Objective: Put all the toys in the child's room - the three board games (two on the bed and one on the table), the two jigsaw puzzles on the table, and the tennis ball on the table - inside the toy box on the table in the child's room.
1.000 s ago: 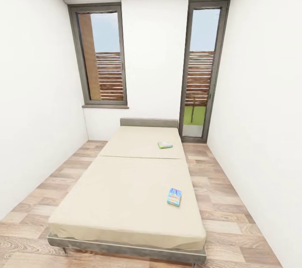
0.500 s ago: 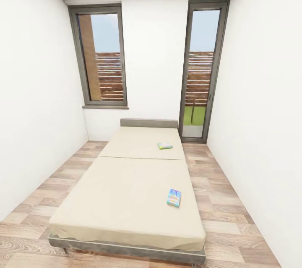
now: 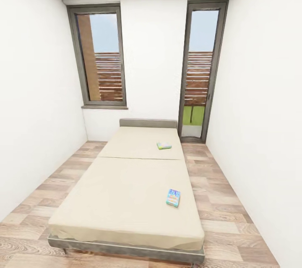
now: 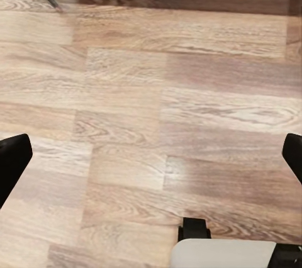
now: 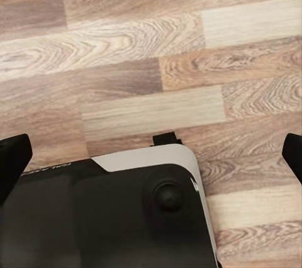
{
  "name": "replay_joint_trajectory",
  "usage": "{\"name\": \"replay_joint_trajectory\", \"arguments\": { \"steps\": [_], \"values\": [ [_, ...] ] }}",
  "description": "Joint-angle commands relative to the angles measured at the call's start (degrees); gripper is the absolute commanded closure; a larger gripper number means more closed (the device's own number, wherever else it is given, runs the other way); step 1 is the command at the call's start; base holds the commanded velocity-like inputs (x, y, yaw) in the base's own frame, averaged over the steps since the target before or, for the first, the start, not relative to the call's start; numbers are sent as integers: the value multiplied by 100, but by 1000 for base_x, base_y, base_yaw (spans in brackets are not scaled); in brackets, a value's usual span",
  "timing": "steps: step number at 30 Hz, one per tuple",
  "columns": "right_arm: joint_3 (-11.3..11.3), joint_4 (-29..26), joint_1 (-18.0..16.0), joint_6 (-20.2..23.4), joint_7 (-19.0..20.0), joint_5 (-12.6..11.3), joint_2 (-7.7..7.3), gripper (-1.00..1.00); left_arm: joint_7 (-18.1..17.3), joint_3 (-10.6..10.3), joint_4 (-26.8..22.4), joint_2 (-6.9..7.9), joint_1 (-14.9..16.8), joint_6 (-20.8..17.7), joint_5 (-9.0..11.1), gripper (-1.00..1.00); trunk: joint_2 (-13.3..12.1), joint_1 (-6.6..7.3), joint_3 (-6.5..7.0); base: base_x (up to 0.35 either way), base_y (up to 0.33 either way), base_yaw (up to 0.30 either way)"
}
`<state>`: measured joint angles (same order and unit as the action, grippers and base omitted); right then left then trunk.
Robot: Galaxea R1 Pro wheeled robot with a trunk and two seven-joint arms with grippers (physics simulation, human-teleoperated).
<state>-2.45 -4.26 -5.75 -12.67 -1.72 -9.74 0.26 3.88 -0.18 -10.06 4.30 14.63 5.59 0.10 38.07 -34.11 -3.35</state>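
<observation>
Two board games lie on the beige bed (image 3: 126,192) in the head view. The nearer one (image 3: 173,197) is a colourful blue box close to the bed's right edge. The farther one (image 3: 164,146) is greenish and rests near the headboard end. My left gripper (image 4: 151,155) stands open over the wood floor, its black fingertips (image 4: 12,161) wide apart at the frame edges. My right gripper (image 5: 151,151) is also open, pointing down at the floor and the robot's base (image 5: 113,211). The table, toy box, puzzles and tennis ball are out of view.
White walls close in on both sides of the bed. A window (image 3: 102,58) and a glass door (image 3: 199,71) are in the far wall. Strips of wood floor (image 3: 226,201) run along each side of the bed. The bed's grey frame (image 3: 126,249) is nearest me.
The whole head view has shifted slightly left, so the camera has moved. The board games have not moved on the bed.
</observation>
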Motion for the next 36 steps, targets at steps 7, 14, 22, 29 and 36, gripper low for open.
{"name": "replay_joint_trajectory", "arguments": {
  "steps": [7, 14, 22, 29, 36],
  "values": [
    [-26, 4, -5, 5, -4, -26, 1, -100, 16, -6, 4, -6, 4, 25, -15, -100, 9, -2, -55, 0, 0, -158],
    [-27, 4, -5, 9, -4, -24, 2, -100, 20, -8, 4, -8, 4, 31, -29, -100, 9, -2, -73, 0, 0, -66],
    [-17, 4, -5, -23, -4, -16, 8, -100, 22, -22, 4, -2, 4, 38, -43, -100, 9, -2, -76, 0, 0, -44],
    [-8, 4, -5, -48, -4, 21, 9, -100, 19, -27, 4, 5, 4, 48, -50, -100, 9, -2, -76, 30, 0, -181],
    [-2, 4, -5, -51, -4, 40, 9, -100, 17, -33, 3, 11, 4, 49, -46, -100, 9, -2, -76, 138, 0, -265]
  ]
}}
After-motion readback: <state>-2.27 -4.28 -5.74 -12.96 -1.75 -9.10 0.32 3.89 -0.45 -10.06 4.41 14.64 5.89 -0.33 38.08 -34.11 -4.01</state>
